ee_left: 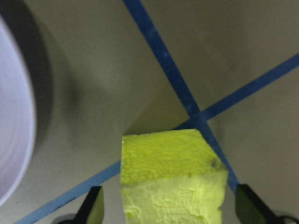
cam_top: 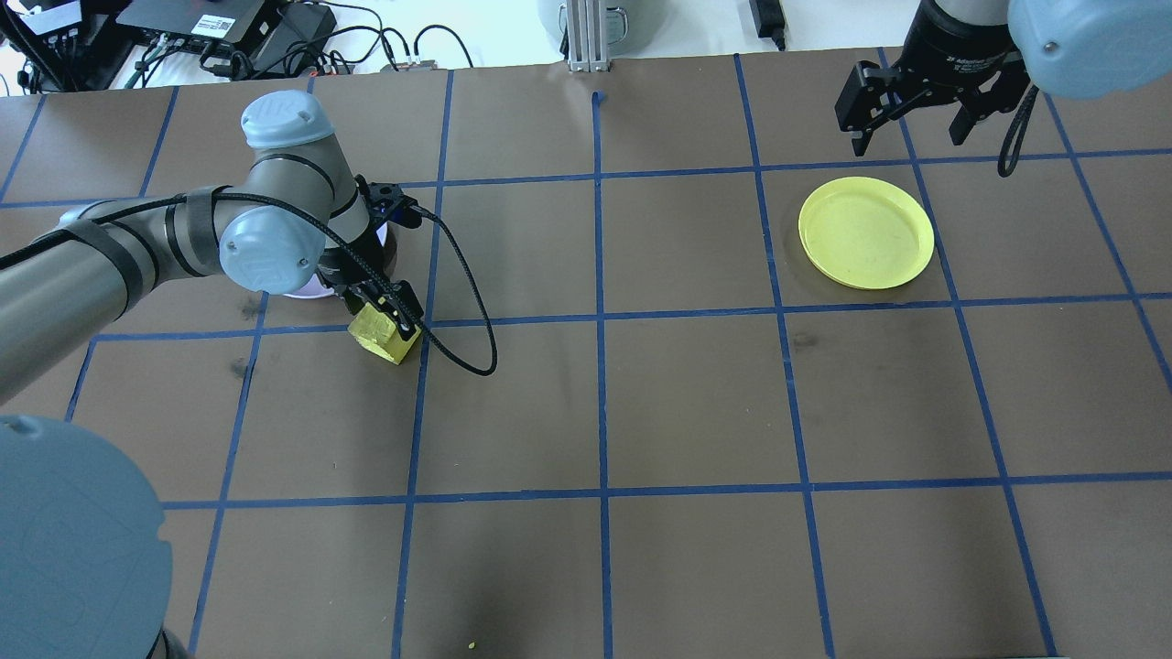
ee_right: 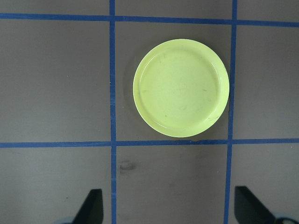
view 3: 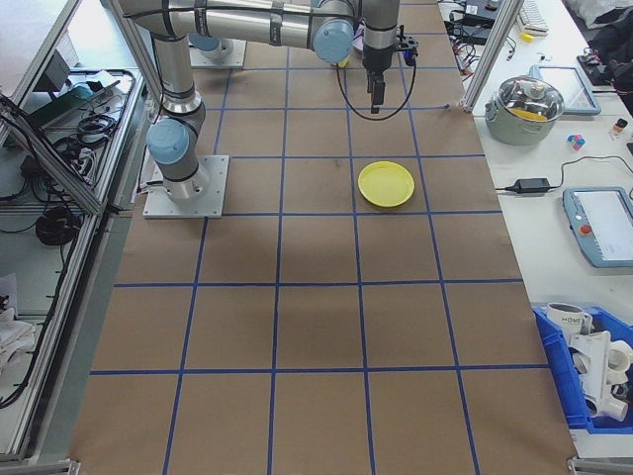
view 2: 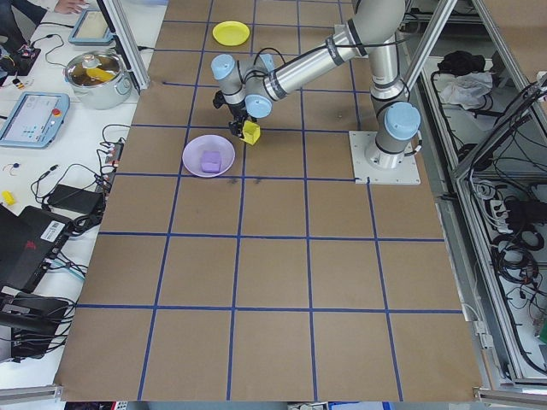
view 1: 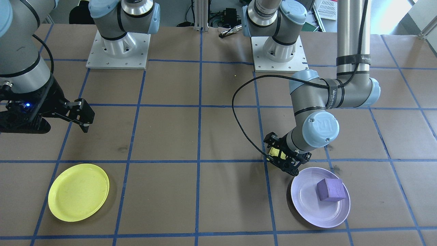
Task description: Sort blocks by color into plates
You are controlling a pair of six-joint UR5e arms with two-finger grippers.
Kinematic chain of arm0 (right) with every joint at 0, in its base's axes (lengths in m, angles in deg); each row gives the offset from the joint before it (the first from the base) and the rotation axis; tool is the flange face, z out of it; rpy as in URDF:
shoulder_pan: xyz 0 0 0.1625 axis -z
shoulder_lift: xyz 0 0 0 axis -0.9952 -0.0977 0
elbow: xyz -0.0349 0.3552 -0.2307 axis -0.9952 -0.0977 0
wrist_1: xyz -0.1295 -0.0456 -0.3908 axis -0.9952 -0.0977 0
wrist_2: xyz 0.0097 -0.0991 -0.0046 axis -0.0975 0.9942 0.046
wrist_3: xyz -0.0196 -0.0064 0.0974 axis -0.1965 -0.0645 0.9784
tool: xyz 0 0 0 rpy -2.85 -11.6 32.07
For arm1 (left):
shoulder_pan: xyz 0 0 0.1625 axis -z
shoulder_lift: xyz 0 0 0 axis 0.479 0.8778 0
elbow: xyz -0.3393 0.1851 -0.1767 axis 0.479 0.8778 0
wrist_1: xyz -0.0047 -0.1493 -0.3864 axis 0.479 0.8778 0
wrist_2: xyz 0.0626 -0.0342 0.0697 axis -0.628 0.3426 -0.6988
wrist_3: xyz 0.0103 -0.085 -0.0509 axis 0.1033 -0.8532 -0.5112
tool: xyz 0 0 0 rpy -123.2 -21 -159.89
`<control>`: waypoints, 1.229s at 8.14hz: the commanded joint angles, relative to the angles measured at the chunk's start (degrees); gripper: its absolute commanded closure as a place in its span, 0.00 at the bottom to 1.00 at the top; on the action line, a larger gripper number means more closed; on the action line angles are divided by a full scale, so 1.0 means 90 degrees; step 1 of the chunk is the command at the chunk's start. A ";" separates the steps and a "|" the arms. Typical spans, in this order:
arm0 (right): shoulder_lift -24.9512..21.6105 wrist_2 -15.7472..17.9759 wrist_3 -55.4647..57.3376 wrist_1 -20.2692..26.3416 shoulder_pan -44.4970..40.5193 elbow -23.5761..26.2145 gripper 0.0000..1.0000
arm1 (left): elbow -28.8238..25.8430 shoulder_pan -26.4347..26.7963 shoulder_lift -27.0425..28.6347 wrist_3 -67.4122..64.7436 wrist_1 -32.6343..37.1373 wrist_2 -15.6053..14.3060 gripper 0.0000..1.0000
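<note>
1. While the left gripper [cam_top: 389, 322] is open at the yellow block [cam_top: 385, 335] just beside the lavender plate [view 1: 307, 208], the purple block [view 1: 330, 190] sits in that plate.
2. Right gripper [cam_top: 906, 124] hangs with jaws apart near the yellow plate [cam_top: 866, 233], well apart from the blocks.

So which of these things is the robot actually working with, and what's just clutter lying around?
Part of the job:
- yellow block, at the open left gripper
- purple block, already on the lavender plate
- yellow plate, nothing on it, below the right gripper, jaws apart

Just lying about:
- steel pot
- tablets
- cables
- blue bin
</note>
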 commanded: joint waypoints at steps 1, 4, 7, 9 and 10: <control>0.0009 -0.0010 0.0013 0.0000 -0.0010 0.0000 0.00 | 0.0005 0.0000 0.0100 -0.0051 -0.0064 0.0037 0.04; -0.0001 -0.0020 0.0053 0.0010 0.0000 -0.0009 0.00 | -0.0025 0.0000 -0.0036 -0.0041 -0.0074 0.0008 1.00; 0.0077 -0.0030 0.0033 0.0000 0.0000 0.0000 0.00 | -0.0180 0.0116 -0.0543 -0.1164 0.0673 0.0067 1.00; 0.0155 -0.0320 0.0043 0.0010 0.0000 0.0000 0.00 | -0.0366 0.0718 -0.0555 -0.3071 0.0854 0.0485 1.00; 0.0156 -0.0391 0.0043 0.0020 0.0000 0.0000 0.00 | -0.0522 0.1244 -0.0487 -0.4161 0.0834 0.0516 1.00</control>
